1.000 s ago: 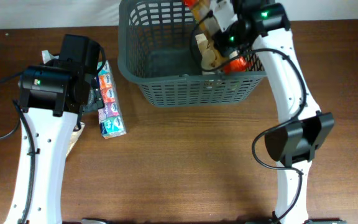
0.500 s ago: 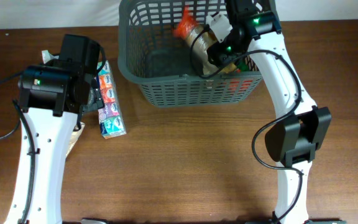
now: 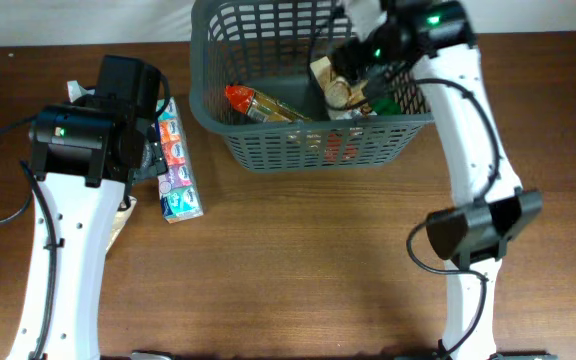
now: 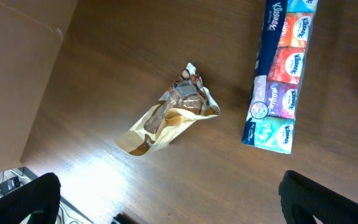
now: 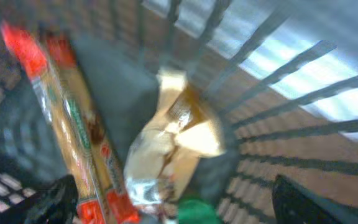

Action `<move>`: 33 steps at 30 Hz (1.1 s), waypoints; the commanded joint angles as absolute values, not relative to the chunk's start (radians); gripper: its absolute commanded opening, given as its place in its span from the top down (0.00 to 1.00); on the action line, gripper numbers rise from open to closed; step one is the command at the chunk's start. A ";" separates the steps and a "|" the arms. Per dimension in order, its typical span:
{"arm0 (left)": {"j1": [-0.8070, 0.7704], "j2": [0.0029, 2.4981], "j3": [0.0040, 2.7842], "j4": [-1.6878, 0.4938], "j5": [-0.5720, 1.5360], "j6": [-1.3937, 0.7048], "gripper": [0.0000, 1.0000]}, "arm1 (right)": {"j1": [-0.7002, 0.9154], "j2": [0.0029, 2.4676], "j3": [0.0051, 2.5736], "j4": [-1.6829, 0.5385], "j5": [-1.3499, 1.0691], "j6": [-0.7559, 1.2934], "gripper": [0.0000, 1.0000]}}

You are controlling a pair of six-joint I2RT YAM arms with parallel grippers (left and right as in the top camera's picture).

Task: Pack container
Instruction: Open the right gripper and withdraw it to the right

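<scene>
The container [image 3: 308, 150], a dark grey slotted basket, stands at the back of the table. On its floor lie a long red and orange packet [image 3: 263, 105], a tan snack bag [image 3: 333, 85] and something green [image 3: 383, 100]. My right gripper [image 3: 358, 60] hangs open over the basket's right half with nothing between its fingers. In the right wrist view the packet [image 5: 73, 130] and the tan bag [image 5: 173, 143] lie below that gripper [image 5: 182, 208]. My left gripper [image 4: 173, 208] is open above the table, nearer than a small tan bag [image 4: 169, 112] and a Kleenex tissue pack [image 4: 278, 74].
The tissue pack [image 3: 176, 165] lies left of the basket, beside my left arm [image 3: 68, 140]. A flat piece of cardboard [image 4: 11, 62] sits left of the small bag. The right arm's base [image 3: 473, 230] stands in front of the basket on the right.
My right gripper has opened and let go of the long red packet, which dropped to the basket's floor on the left. The right arm shifted slightly. The left arm has not moved.
</scene>
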State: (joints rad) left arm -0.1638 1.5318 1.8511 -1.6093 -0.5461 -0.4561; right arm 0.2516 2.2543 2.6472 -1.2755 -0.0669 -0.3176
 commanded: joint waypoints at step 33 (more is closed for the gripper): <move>-0.160 1.539 1.850 -1.579 -0.491 -0.454 0.00 | -0.520 2.101 2.746 -1.649 0.222 0.152 0.01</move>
